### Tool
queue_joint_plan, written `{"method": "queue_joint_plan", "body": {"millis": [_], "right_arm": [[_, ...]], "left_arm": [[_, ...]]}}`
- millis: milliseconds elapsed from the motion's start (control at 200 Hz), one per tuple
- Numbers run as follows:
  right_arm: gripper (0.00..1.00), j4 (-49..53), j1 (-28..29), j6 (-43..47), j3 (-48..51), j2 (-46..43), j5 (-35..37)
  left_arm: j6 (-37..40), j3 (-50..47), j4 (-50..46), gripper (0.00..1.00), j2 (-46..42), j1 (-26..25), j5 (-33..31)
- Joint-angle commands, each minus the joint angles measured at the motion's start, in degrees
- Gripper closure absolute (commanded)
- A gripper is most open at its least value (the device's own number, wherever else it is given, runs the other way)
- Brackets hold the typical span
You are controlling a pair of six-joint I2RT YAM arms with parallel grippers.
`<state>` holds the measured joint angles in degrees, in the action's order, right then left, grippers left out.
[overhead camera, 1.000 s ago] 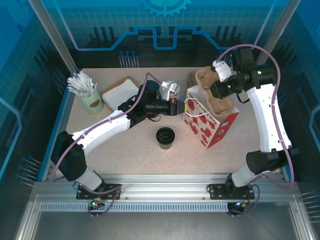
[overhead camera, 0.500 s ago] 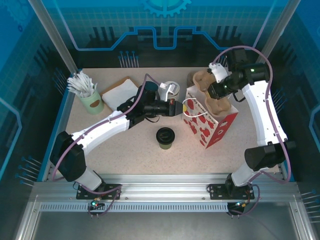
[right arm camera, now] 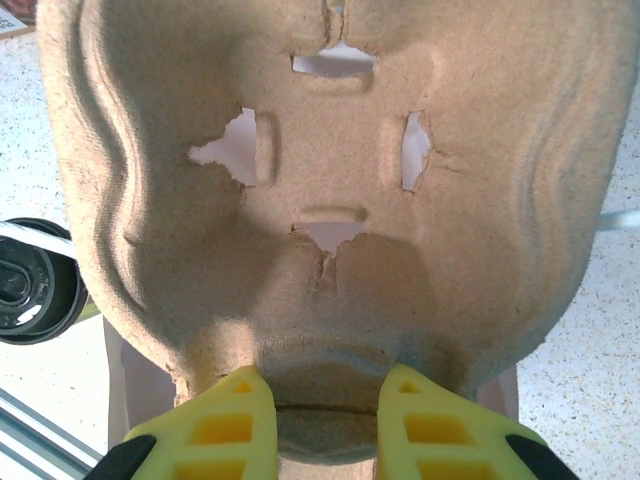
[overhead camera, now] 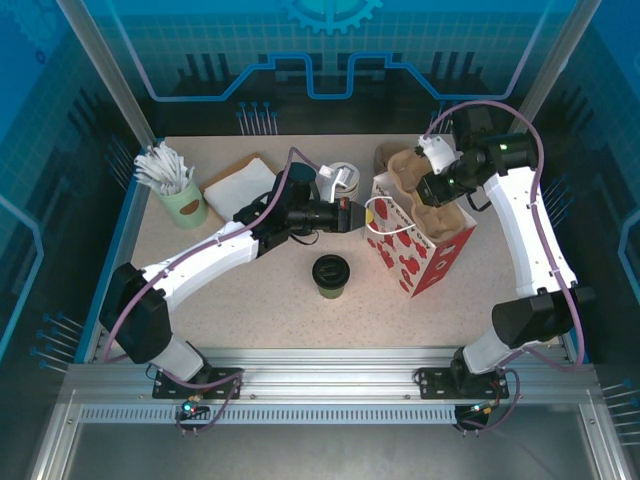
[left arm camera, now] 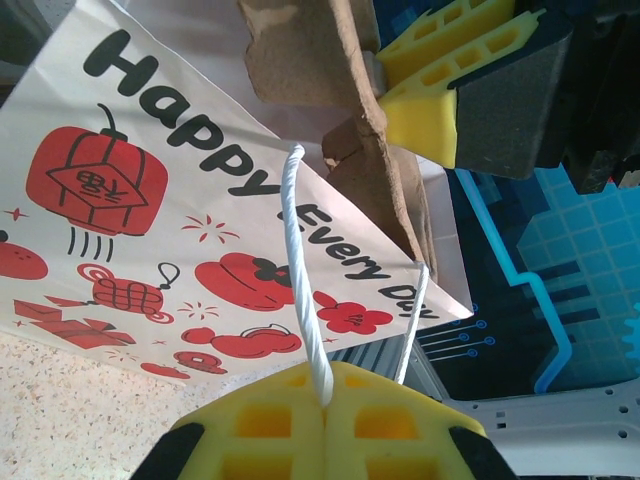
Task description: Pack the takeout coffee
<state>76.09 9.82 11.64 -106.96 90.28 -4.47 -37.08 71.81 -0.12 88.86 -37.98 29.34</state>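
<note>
The takeout coffee [overhead camera: 331, 274], a green cup with a black lid, stands on the table left of the bag; its lid [right arm camera: 30, 285] shows at the left edge of the right wrist view. My left gripper [overhead camera: 353, 215] [left arm camera: 325, 400] is shut on the bag's white rope handle [left arm camera: 305, 300], pulling it to the left. The red-and-white paper bag [overhead camera: 425, 255] [left arm camera: 150, 200] stands open. My right gripper [overhead camera: 432, 188] [right arm camera: 325, 410] is shut on the middle of a tan pulp cup carrier [overhead camera: 415, 200] [right arm camera: 330, 150], held tilted in the bag's mouth.
A stack of cups with lids [overhead camera: 340, 178] stands behind the left gripper. A green holder of white stirrers [overhead camera: 172, 188] and a napkin pile [overhead camera: 238, 185] sit at the back left. The table's right edge [overhead camera: 560, 300] is close to the bag.
The right gripper has come down a little with the carrier, deeper over the bag's mouth. The left gripper holds the handle as before.
</note>
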Motion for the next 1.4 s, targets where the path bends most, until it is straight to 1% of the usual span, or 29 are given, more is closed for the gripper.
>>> {"method": "queue_joint_plan", "body": {"millis": [0, 220, 415, 640, 885, 1126, 1156, 1231, 1311, 1391], "right_arm": [[0.8, 1.95, 1.05, 1.05, 0.88, -1.42, 0.95], [0.8, 2.83, 2.22, 0.93, 0.45, -2.48, 1.0], [0.81, 2.75, 2.53, 0.16, 3.37, -2.39, 2.42], [0.81, 1.89, 3.75, -0.47, 6.27, -2.65, 2.19], [0.81, 1.38, 3.71, -1.2, 8.24, -3.05, 3.17], [0.81, 1.52, 3.71, -1.27, 8.41, -3.4, 3.59], [0.81, 1.42, 3.74, -1.27, 8.63, -3.56, 3.52], [0.81, 1.08, 3.73, -1.27, 8.86, -3.96, 3.42], [0.81, 1.07, 3.85, -1.27, 8.51, -4.14, 2.84], [0.81, 0.9, 4.01, -1.18, 8.61, -4.45, 2.37]], "left_arm": [[1.89, -0.35, -0.18, 1.0, -1.35, 0.49, -0.8], [2.19, -0.17, -0.49, 1.0, -1.14, 0.45, -1.13], [2.26, -0.02, -0.72, 1.0, -1.08, 0.46, -1.26], [2.45, -0.23, -0.91, 1.0, -1.05, 0.47, -1.49], [2.84, -0.35, -1.19, 1.0, -1.23, 0.45, -1.88], [3.53, -0.12, -1.91, 0.96, -1.5, 0.49, -2.57], [3.73, -0.09, -2.11, 0.92, -1.55, 0.46, -2.58], [4.77, 0.21, -2.67, 0.73, -1.96, 0.49, -2.61], [6.54, 0.96, -3.76, 0.57, -2.44, 0.63, -1.99], [9.0, 2.43, -6.14, 0.47, -2.93, 1.21, -1.36]]}}
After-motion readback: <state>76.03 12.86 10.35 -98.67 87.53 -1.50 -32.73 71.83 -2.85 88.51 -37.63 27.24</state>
